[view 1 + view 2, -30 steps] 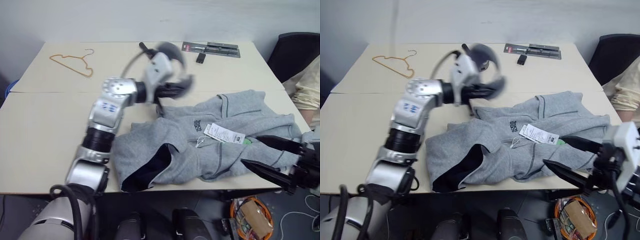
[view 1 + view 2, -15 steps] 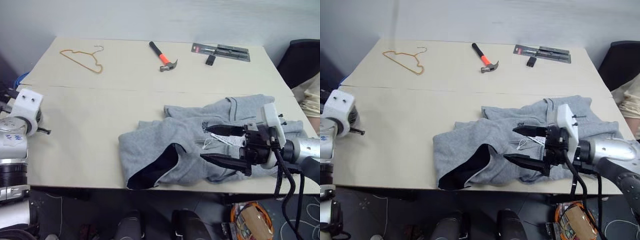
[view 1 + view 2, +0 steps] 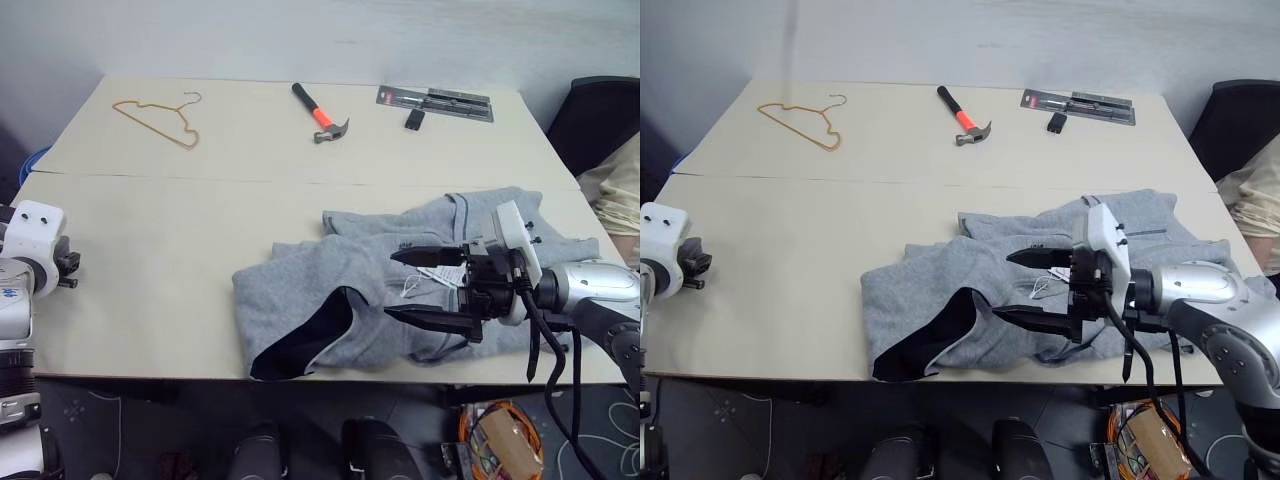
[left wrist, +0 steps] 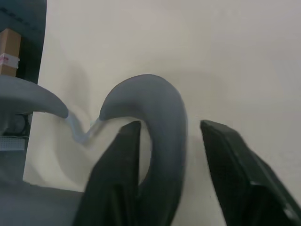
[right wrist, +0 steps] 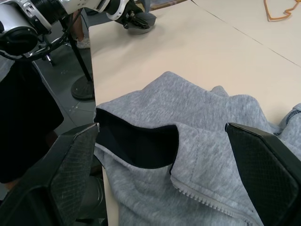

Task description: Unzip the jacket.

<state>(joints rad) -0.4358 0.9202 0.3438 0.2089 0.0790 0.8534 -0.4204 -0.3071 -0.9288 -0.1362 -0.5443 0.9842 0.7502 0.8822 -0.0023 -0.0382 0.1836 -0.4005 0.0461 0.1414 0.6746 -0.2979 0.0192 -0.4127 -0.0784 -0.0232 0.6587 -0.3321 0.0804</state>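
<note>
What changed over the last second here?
The left arm swung off the table's middle, carrying a grey curved object, and now hangs at the left edge. The right tool, open, moved from the table's right edge leftward over the jacket. Jacket, hammer and hanger lie as before.

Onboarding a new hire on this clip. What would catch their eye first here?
The right hand, fingers spread wide, hovers over the crumpled light-grey fleece jacket at the table's near edge, where a flap folds back to show dark navy lining. At the far side lie an orange-handled hammer, a wire hanger and a packaged tool. The left hand sits at the table's left edge beside a grey curved object.
</note>
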